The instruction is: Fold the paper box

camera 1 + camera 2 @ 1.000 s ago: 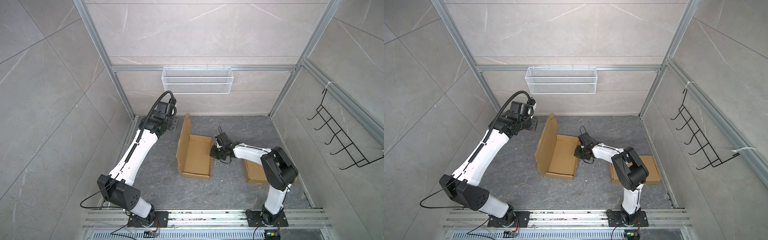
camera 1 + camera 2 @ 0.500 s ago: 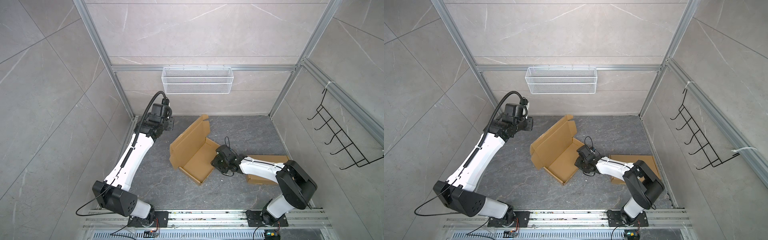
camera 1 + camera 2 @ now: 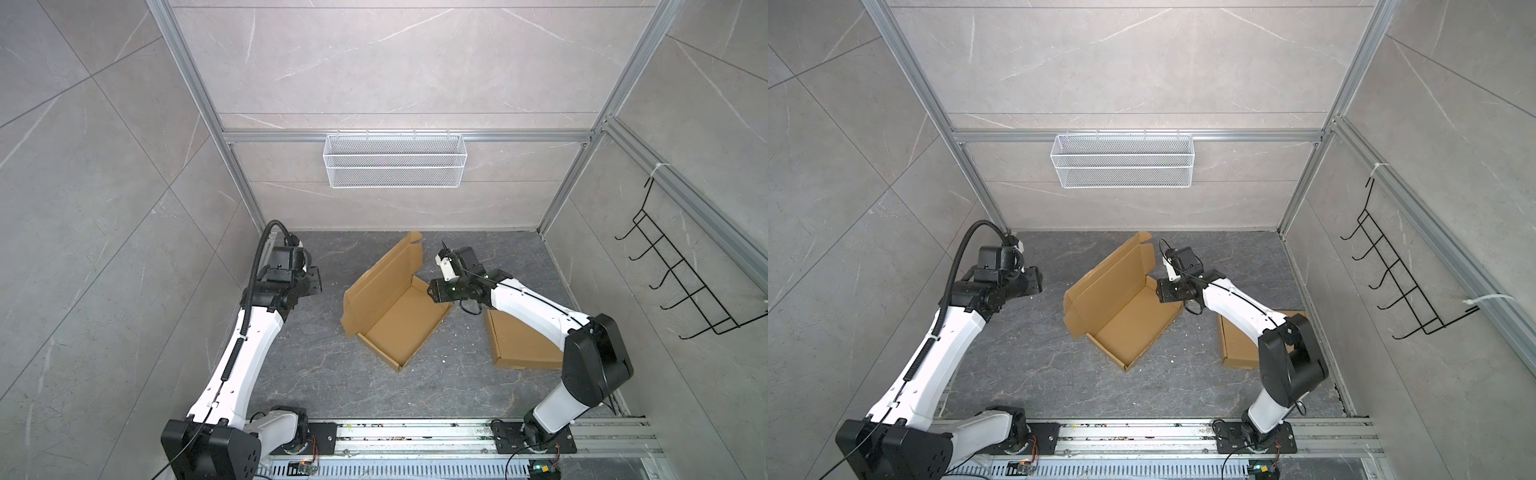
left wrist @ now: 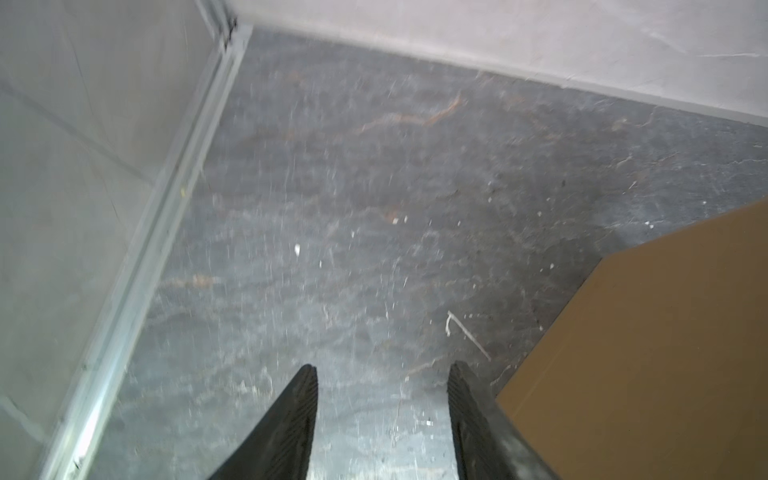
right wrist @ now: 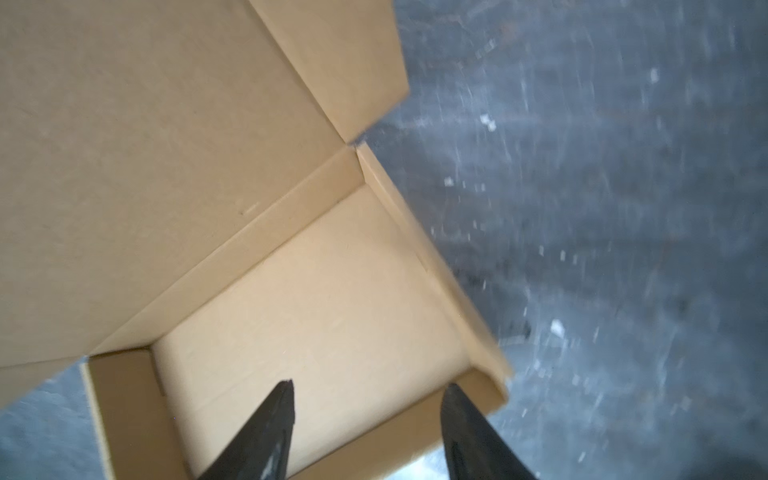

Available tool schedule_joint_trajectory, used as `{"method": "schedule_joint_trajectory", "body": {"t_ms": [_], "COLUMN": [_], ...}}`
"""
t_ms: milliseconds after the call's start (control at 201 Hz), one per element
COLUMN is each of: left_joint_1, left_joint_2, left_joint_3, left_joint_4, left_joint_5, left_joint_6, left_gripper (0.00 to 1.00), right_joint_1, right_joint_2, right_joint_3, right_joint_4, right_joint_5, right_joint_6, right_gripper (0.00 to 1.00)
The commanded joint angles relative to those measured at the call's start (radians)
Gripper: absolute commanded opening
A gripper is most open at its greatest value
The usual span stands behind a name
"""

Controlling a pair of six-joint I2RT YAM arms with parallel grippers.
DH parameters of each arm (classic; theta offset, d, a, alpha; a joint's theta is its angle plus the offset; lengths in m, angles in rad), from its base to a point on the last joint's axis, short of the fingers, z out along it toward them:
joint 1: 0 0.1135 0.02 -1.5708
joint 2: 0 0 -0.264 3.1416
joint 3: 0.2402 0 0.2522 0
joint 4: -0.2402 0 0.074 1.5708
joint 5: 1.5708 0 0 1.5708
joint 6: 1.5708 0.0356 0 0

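The brown paper box [image 3: 399, 328] [image 3: 1129, 324] lies at an angle on the dark floor. Its tray is open and its lid [image 3: 382, 278] leans back toward the left. My right gripper [image 3: 432, 291] [image 3: 1160, 293] hovers at the tray's far right corner. In the right wrist view the gripper [image 5: 369, 386] is open above the tray's inside [image 5: 332, 299], and nothing sits between the fingers. My left gripper [image 3: 316, 282] [image 3: 1038, 280] stands apart, left of the box. In the left wrist view it [image 4: 382, 368] is open over bare floor, with the box's cardboard [image 4: 644, 332] beside it.
A second, flat closed cardboard box [image 3: 519, 345] [image 3: 1237, 345] lies on the floor under the right arm. A white wire basket [image 3: 395, 166] hangs on the back wall. A black hook rack [image 3: 685, 291] hangs on the right wall. The arms' base rail [image 3: 415, 432] runs along the front.
The box has turned to lie diagonally and its lid has leaned back. My right gripper has opened and let go of the box. My left gripper has drawn back to the left.
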Motion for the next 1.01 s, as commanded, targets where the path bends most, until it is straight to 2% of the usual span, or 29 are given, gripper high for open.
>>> {"method": "schedule_joint_trajectory", "body": {"t_ms": [0, 114, 224, 388, 528, 757, 1000], "left_joint_1": [0.044, 0.078, 0.085, 0.085, 0.084, 0.085, 0.085], "left_joint_2": [-0.048, -0.086, -0.113, -0.112, -0.102, -0.120, -0.113], "left_joint_3": [-0.057, -0.144, -0.243, -0.346, -0.350, -0.334, -0.323], "left_joint_4": [0.047, 0.051, 0.088, 0.175, 0.185, 0.203, 0.231], "left_joint_5": [0.069, 0.088, 0.127, 0.220, 0.235, 0.229, 0.246], "left_joint_6": [-0.067, -0.129, -0.199, -0.248, -0.236, -0.195, -0.152], "left_gripper": [0.54, 0.52, 0.52, 0.58, 0.62, 0.62, 0.61], "right_joint_1": [0.001, -0.005, -0.015, -0.017, -0.017, -0.019, -0.026], "right_joint_2": [0.118, 0.227, 0.275, 0.346, 0.372, 0.266, 0.138], "right_joint_3": [0.104, 0.215, 0.249, 0.278, 0.269, 0.077, -0.125], "right_joint_4": [-0.112, -0.171, -0.147, -0.109, -0.081, 0.032, 0.081], "right_joint_5": [-0.002, 0.052, 0.074, 0.072, 0.116, 0.159, 0.156], "right_joint_6": [-0.220, -0.285, -0.305, -0.292, -0.188, 0.047, 0.213], "right_gripper": [0.61, 0.62, 0.62, 0.56, 0.41, 0.19, 0.11]}}
